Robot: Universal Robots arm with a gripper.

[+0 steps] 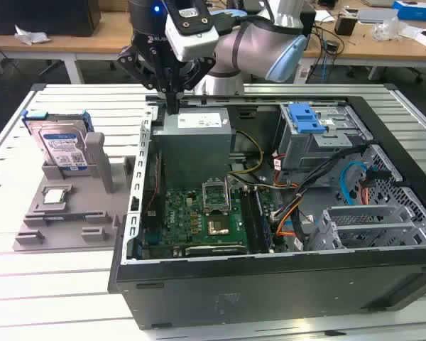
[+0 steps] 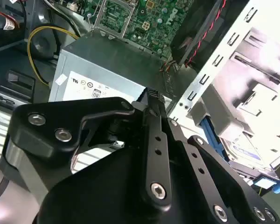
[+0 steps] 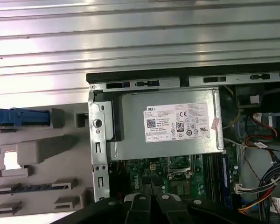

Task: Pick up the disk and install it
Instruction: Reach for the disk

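The disk [image 1: 59, 144], a silver drive with a blue-and-white label and blue side rails, stands on edge in a grey holder [image 1: 71, 213] on the exterior view's left, outside the computer case. Its label [image 2: 245, 151] shows in the second wrist view, and its blue rail [image 3: 21, 116] in the first wrist view. My gripper [image 1: 172, 106] hangs over the case's back-left corner, by the power supply [image 1: 195, 135], well apart from the disk. Its black fingers [image 2: 151, 100] are shut together on nothing. In the first wrist view the gripper [image 3: 151, 201] sits above the motherboard edge.
The open computer case [image 1: 270, 284] lies on a slatted metal table [image 1: 14, 128]. Inside are a motherboard [image 1: 199, 213], loose cables [image 1: 298, 206] and a grey drive cage with a blue latch [image 1: 307, 118]. A small square chip [image 1: 55, 197] rests in the grey holder.
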